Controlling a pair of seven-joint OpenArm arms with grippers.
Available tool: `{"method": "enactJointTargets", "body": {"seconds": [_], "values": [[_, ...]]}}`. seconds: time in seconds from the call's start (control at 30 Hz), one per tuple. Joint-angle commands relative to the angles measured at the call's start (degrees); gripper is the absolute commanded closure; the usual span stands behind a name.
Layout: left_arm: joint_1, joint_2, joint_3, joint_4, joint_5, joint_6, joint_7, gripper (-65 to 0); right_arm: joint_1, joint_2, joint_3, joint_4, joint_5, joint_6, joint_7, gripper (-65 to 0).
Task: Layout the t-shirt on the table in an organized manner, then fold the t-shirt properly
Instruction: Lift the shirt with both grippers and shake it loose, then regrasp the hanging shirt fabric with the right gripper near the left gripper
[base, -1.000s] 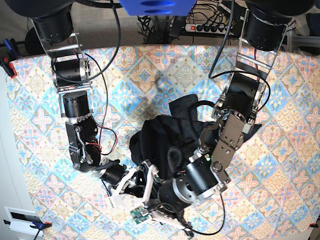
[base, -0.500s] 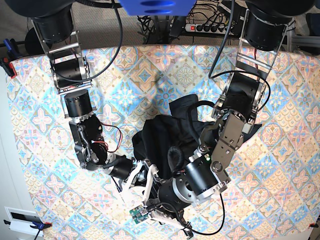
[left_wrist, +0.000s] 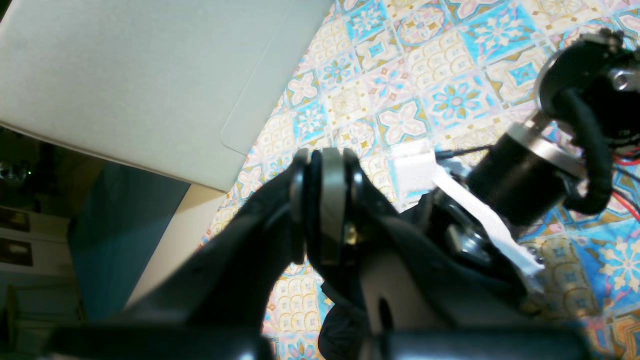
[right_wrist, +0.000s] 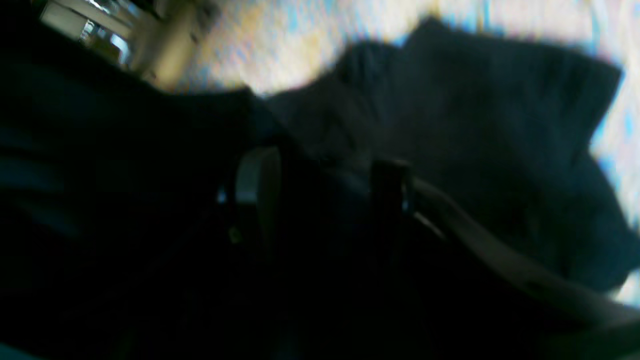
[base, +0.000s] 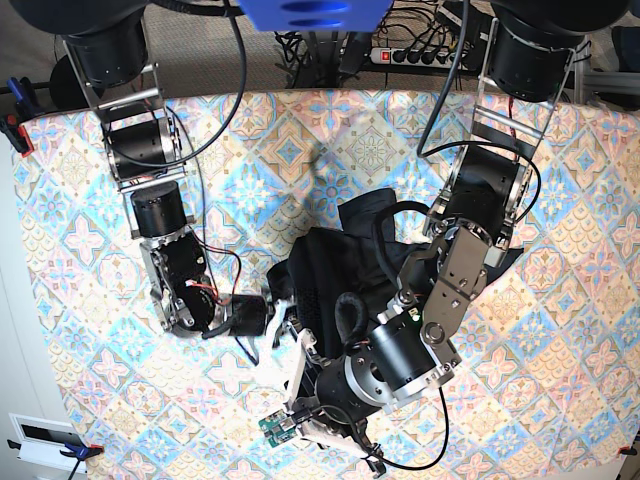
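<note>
Left claw (left_wrist: 325, 210) closed; right claw (right_wrist: 320, 185) blurred against t-shirt (right_wrist: 475, 125).

The table (base: 90, 230) lies bare along its far side and both flanks — open passage there. The middle is blocked: the bunched t-shirt (base: 330, 270) and both arms crowd together near the front edge.

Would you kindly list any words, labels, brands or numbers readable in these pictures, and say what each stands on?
No text can be read in any view.
The plain black soft t-shirt shows no print.
The pastel tile-patterned table carries only ornament, no lettering.
The white power strip beyond the table's far edge is too small to show any marking.
</note>
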Motion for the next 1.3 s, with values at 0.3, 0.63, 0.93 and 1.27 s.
{"method": "enactJointTargets", "body": {"seconds": [0.3, 0.63, 0.93, 1.27], "values": [[-1.4, 0.3, -0.3, 0.8, 0.4, 0.3, -1.2, 0.0, 1.9, 0.1, 0.0, 0.2, 1.1, 0.7, -3.4, -27.4], [-0.8, 0.1, -0.3, 0.8, 0.8, 0.3, -1.2, 0.0, 1.9, 0.1, 0.4, 3.6, 1.1, 0.7, 3.6, 0.0], [0.4, -1.8, -0.5, 0.8, 1.0, 0.4, -1.4, 0.0, 2.0, 6.2, 17.5, -2.8, 0.9, 0.7, 10.0, 0.0], [1.4, -3.0, -0.3, 0.8, 1.0, 0.4, -1.4, 0.0, 1.7, 8.7, 19.1, -3.0, 0.9, 0.7, 5.3, -4.4]]}}
